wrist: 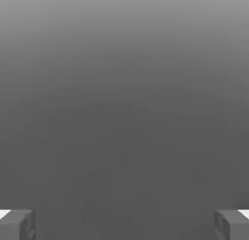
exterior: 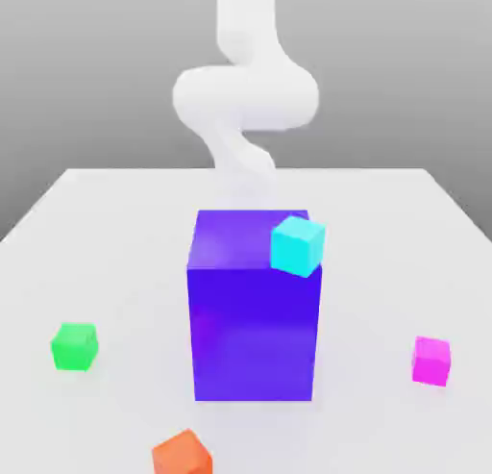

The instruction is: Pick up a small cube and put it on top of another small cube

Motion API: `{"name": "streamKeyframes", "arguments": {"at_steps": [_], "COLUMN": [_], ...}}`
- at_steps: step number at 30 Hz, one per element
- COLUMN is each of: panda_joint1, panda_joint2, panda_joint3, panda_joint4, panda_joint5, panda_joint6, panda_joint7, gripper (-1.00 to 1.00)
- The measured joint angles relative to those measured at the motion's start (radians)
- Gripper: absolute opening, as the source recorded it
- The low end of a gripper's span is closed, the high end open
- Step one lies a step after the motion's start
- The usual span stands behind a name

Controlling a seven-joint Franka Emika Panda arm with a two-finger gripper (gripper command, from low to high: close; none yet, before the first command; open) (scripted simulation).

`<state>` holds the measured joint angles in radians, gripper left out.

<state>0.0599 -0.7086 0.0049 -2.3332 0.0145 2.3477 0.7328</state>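
The small magenta cube [exterior: 431, 360] rests on the white table [exterior: 106, 232] at the exterior view's right, near the front. At the exterior view's left, about as far forward, sits the small green cube [exterior: 74, 346], the same size. My white arm [exterior: 245, 97] rises behind the big block, well away from both cubes. In the hand view my gripper [wrist: 124, 224] is open: its two grey fingertips [wrist: 17, 224] stand far apart with nothing between them, against a plain grey backdrop.
A big blue-purple block [exterior: 255, 309] stands mid-table between the two small cubes. A cyan cube [exterior: 297, 245] sits at its upper right corner. An orange cube [exterior: 182, 454] lies at the front edge, left of centre.
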Motion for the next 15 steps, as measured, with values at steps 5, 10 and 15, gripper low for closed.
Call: {"name": "streamKeyframes", "arguments": {"at_steps": [5,10,15], "panda_joint1": [0.118,0.217,0.303], "panda_joint2": [0.187,0.368,0.549], "panda_joint3": [0.020,0.060,0.113], "panda_joint4": [-0.068,-0.134,-0.200], "panda_joint5": [0.028,0.051,0.049], "panda_joint6": [0.097,0.192,0.286], "panda_joint7": [-0.136,-0.265,-0.376], "gripper": [0.00,0.00,0.00]}}
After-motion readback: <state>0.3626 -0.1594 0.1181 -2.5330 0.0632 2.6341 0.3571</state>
